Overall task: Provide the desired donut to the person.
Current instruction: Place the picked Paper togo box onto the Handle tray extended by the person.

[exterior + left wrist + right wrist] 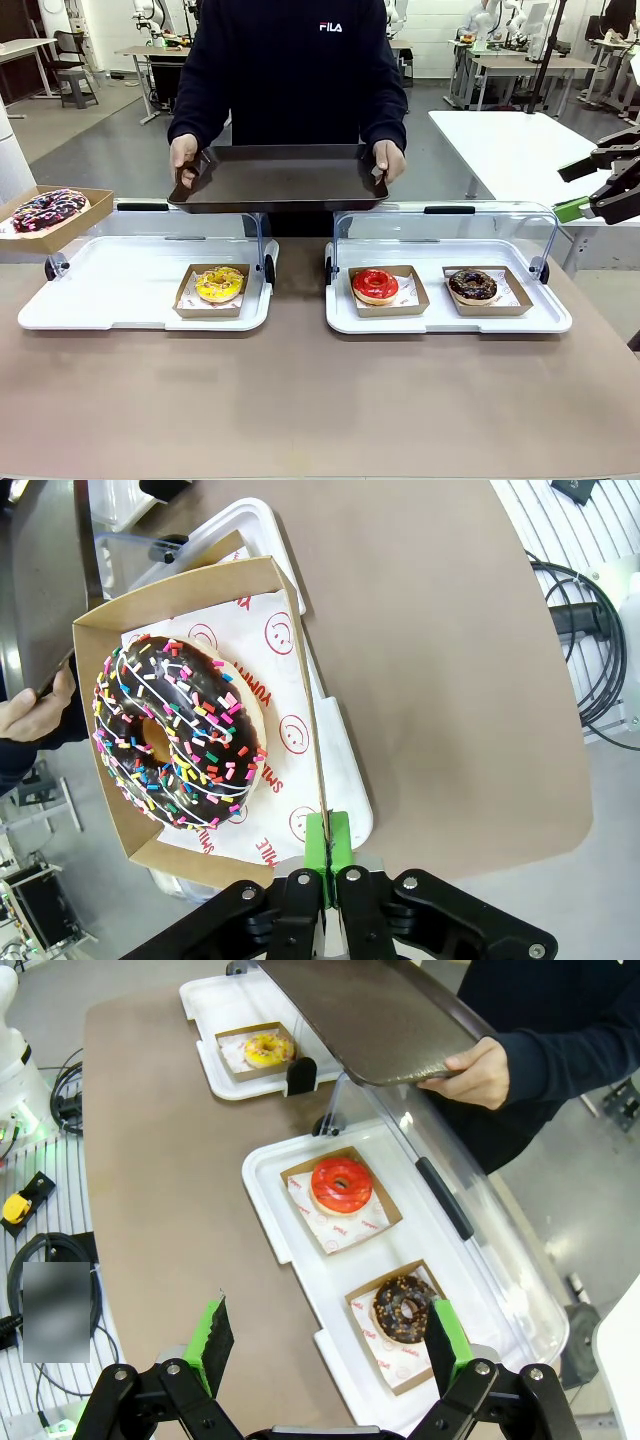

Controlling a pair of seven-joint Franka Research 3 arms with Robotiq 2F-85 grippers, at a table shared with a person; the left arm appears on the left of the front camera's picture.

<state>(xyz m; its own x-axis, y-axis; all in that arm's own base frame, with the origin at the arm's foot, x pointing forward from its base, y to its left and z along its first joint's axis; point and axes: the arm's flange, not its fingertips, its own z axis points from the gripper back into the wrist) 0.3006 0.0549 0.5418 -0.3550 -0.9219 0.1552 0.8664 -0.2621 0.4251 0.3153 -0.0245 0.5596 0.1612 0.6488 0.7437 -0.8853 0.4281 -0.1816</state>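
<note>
Four donuts were in view. The sprinkle donut point(180, 730), dark-iced with thin white lines and coloured sprinkles, lay on printed paper in an open cardboard box point(200, 590). The left gripper point(328, 832) was clamped tight on the box's near wall, with the green pads pinching the cardboard edge. It held the box in the air over the left end of the left case point(100, 290). In the front view the box sat at the picture's left edge, to the left of the tray point(280, 185) and apart from it.

The person point(290, 80) stood at the far side of the table point(300, 400) in a black sweatshirt. A hand point(183, 152) gripped each end of the dark tray, which was held level above the table's far edge, behind the gap between the two cases.

The yellow donut point(219, 284) sat in its own box at the right end of the left case. In the right case point(440, 318) the red donut point(375, 285) sat at the left and the chocolate donut point(472, 286) at the right, each in a box, near each other but not touching. Both cases' clear lids point(440, 228) stood raised along their far sides.

The right gripper point(575, 190) hung at the right edge of the front view, above and beyond the right end of the right case. Its jaws were spread wide and held nothing. In its wrist view the chocolate donut lay between its two green pads, farther down on the table, with the red donut beyond it.
</note>
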